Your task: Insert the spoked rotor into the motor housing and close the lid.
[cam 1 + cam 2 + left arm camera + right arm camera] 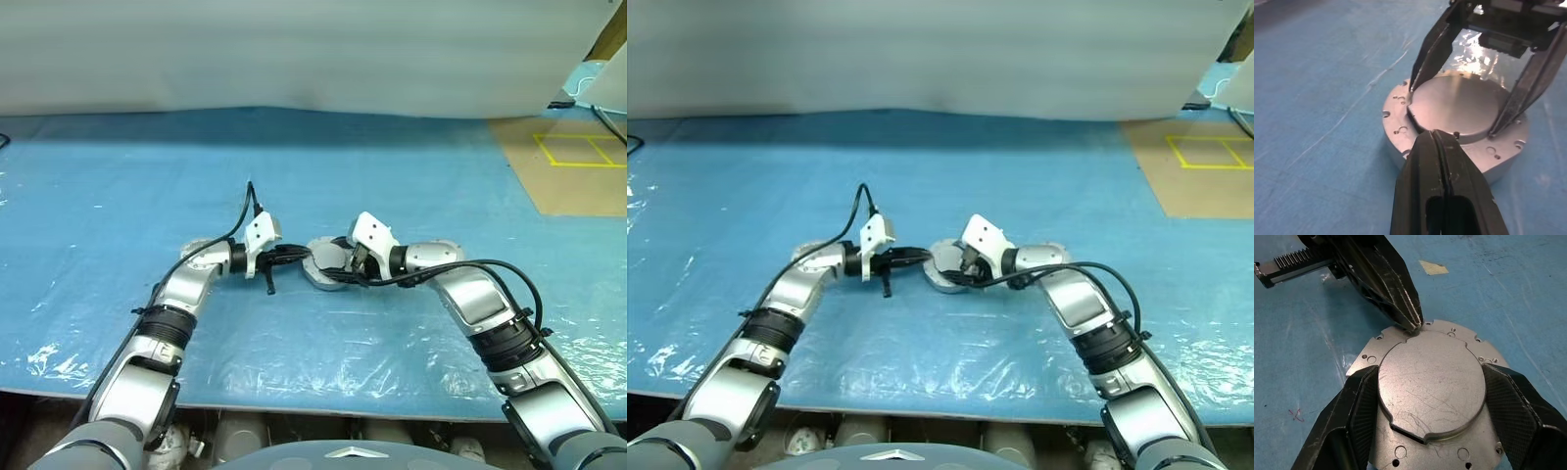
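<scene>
Silver and round, the short metal motor housing point(1382, 345) sits on the blue plastic-covered tabletop point(118, 196), midway between the two arms. Its smooth, pale silver lid point(1430, 384) lies flat on top, closed, with small screw holes in the housing flange showing around it. The right hand point(1431, 396) straddles the lid, its two black fingers point(1354, 406) spread and pressed against opposite edges of the disc. The left hand point(1436, 139) is clenched, its fingertips together and resting at the lid's rim. No brand, label or writing can be read on the metal.
</scene>
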### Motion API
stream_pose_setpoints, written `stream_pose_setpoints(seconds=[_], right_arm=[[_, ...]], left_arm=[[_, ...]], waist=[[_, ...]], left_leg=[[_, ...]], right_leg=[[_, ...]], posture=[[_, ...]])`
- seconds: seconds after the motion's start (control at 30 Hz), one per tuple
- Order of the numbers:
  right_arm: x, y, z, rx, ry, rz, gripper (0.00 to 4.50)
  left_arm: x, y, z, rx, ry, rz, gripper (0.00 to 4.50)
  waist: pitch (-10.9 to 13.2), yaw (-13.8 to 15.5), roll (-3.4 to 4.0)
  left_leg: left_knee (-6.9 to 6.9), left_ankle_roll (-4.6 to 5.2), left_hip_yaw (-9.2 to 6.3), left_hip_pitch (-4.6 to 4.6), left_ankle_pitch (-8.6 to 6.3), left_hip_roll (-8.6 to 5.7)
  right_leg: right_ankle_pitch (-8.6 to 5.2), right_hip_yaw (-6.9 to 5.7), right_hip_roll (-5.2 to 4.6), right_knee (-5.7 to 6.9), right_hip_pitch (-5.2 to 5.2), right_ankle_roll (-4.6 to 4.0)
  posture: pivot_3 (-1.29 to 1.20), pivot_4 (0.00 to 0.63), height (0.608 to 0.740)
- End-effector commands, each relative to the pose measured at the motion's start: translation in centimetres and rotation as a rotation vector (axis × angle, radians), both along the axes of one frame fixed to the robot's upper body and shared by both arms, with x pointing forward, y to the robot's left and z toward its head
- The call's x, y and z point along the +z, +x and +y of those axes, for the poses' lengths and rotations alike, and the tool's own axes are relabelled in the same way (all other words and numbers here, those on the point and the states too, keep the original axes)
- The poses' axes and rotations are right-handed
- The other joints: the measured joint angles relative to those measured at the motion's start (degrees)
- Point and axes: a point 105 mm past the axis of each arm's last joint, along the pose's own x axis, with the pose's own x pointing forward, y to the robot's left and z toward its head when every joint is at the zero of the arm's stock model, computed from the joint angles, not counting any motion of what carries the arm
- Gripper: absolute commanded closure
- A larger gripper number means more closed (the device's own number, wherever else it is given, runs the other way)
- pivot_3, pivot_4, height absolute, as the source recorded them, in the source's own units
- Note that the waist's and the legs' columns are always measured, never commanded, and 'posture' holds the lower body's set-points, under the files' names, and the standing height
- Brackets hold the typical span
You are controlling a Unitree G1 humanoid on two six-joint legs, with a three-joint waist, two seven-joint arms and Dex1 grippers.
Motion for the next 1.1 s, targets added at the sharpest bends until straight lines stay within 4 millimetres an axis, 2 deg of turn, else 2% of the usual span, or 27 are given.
stream_pose_setpoints(seconds=[0.03,0.17,0.27,0.43,0.47,0.6,0.7,0.8,0.9,1.1], right_arm=[[-5.6,-1.2,-2.5,-0.083,-0.139,0.177,1.57],[-5.4,-1.2,-2.3,-0.072,-0.129,0.175,1.57],[-5.2,-1.4,-1.9,-0.058,-0.109,0.177,1.57],[-4.6,-1.3,-1.6,-0.004,-0.113,0.084,1.57],[-4.4,-1.3,-1.4,0.004,-0.099,0.074,1.22],[-2.9,-0.4,-1.0,-0.031,-0.023,-0.009,0.01],[-0.3,-0.3,0.0,-0.026,0.147,0.003,0.01],[1.7,0.8,-0.1,-0.095,0.260,-0.026,0.01],[3.9,0.8,-0.3,-0.108,0.381,-0.026,0.01],[6.1,0.5,-1.5,-0.164,0.514,0.014,0.01]], left_arm=[[1.0,1.0,-0.5,0.037,-0.037,-0.016,4.48],[0.6,0.2,-0.8,-0.020,0.003,-0.020,4.48],[-0.5,0.3,-0.5,-0.009,0.062,-0.042,4.48],[-0.7,-0.2,-1.0,-0.045,0.057,-0.035,4.48],[-0.7,-0.2,-1.0,-0.048,0.065,-0.042,4.49],[-0.6,-0.2,-1.4,-0.051,0.062,-0.064,4.50],[-0.5,-0.2,-1.6,-0.060,0.062,-0.068,4.50],[-0.6,-0.2,-1.6,-0.065,0.068,-0.069,4.50],[-0.5,0.0,-1.6,-0.068,0.074,-0.073,4.50],[-0.6,0.2,-1.4,-0.074,0.090,-0.080,4.50]], waist=[[0.00,0.05,-0.01],[-0.01,-0.05,-0.01],[-0.01,-0.05,-0.01],[-0.01,0.00,-0.01],[-0.01,-0.01,0.00],[0.00,0.05,0.00],[0.02,-0.01,0.01],[0.03,-0.06,0.03],[0.05,0.09,0.05],[0.06,0.07,0.07]], left_leg=[[0.00,0.00,0.00,0.00,0.00,0.00],[0.00,0.00,0.00,-0.01,0.00,0.01],[-0.01,0.00,0.00,-0.01,0.00,0.00],[-0.02,0.00,0.00,-0.02,0.00,0.00],[-0.03,0.00,0.00,-0.02,0.00,0.00],[-0.10,0.00,0.00,-0.08,0.00,0.00],[-0.11,0.00,0.00,-0.15,0.00,0.01],[-0.12,0.00,0.00,-0.41,0.00,0.01],[-0.11,0.00,-0.04,-0.73,0.01,-0.02],[-0.13,-0.01,-0.09,-1.02,0.02,0.00]], right_leg=[[0.00,0.00,-0.01,0.00,0.01,0.00],[0.00,0.00,0.00,-0.01,0.01,0.00],[0.00,-0.01,0.00,-0.06,0.01,0.00],[-0.01,-0.01,-0.01,-0.08,0.01,0.01],[-0.01,-0.01,-0.01,-0.10,0.01,0.01],[-0.01,-0.03,-0.01,-0.20,-0.01,0.01],[-0.01,-0.03,0.00,-0.23,-0.06,0.01],[0.00,-0.05,0.01,-0.24,-0.30,0.01],[0.02,-0.08,0.01,-0.23,-0.53,0.03],[0.17,-0.13,0.05,-0.05,-0.85,0.27]], posture=[[0.00,0.150,0.740],[0.00,0.150,0.740],[0.00,0.150,0.740],[0.00,0.150,0.740],[0.00,0.150,0.740],[0.00,0.150,0.740],[0.00,0.150,0.740],[0.00,0.150,0.740],[0.00,0.150,0.740],[0.00,0.150,0.740]])
